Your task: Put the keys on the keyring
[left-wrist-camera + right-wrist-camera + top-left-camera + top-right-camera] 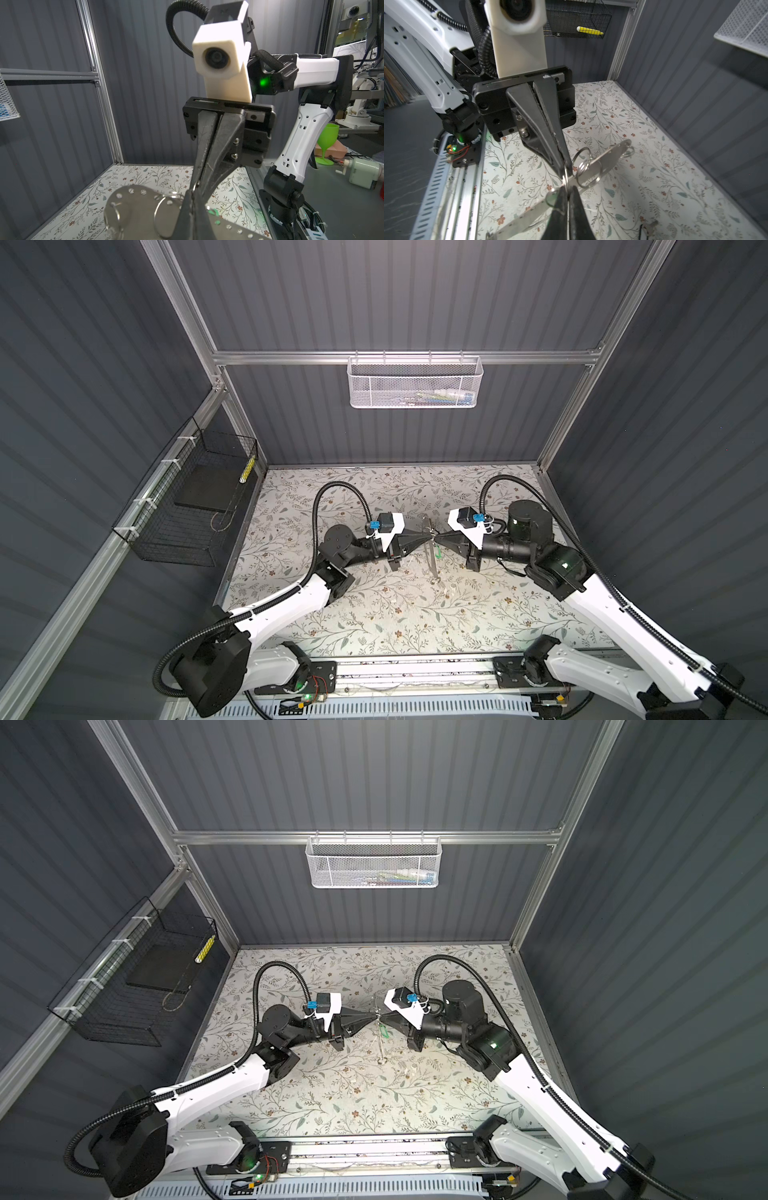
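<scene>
My two grippers meet tip to tip above the middle of the table in both top views, the left gripper (429,536) (373,1016) and the right gripper (437,536) (381,1016). Both are shut on the thin metal ring of the keyring (565,176). Its green tag (439,550) (383,1031) (213,212) hangs just below the tips. In the wrist views the left gripper (192,195) and right gripper (566,188) pinch the ring from opposite sides. I cannot make out any keys for certain.
A long flat metal strip (610,158) (141,209) (430,560) with holes along its edges and several loose rings slants behind the tips. Small pale bits (447,593) lie on the floral table. A white mesh basket (415,383) and a black wire basket (187,506) hang on the walls.
</scene>
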{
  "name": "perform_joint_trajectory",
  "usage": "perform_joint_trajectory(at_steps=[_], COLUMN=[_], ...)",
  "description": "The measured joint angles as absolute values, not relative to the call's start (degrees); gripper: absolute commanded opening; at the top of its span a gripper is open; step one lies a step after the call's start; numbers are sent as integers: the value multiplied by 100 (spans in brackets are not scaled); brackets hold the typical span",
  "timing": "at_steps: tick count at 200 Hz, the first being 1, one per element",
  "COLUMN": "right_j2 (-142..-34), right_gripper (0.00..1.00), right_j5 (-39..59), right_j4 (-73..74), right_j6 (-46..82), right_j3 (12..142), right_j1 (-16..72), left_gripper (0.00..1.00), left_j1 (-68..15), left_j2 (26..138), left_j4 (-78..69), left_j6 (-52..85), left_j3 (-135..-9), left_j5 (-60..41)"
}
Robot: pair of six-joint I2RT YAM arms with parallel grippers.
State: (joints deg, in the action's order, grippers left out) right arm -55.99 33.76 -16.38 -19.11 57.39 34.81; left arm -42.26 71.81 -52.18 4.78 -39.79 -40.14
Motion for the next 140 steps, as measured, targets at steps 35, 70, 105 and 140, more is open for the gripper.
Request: perform_joint_trajectory(at_steps=[35,70,105,140], right_j2=[-5592,-5581,-5623,-5843], right_gripper=[0,0,0,0], right_j5=[3439,3437,3365,3201], right_j4=[-1667,-1772,-2263,-2993], right_j6=[-1951,-1997,-2108,-2255], right_j3=[5739,5741,5872,6313], right_j1=[3450,3430,3426,3420], left_gripper=[0,18,26,25], left_j1=[-4226,-4228,-4228,-4228], left_j2=[7181,7181,7039,6810], left_j4=[-5070,-4792,-3544,-1584], left_j6=[451,307,-537,-2053], left_j3=[-4047,-4139,-4571,-5542], left_j5=[-4060,-4117,-4005,-3837])
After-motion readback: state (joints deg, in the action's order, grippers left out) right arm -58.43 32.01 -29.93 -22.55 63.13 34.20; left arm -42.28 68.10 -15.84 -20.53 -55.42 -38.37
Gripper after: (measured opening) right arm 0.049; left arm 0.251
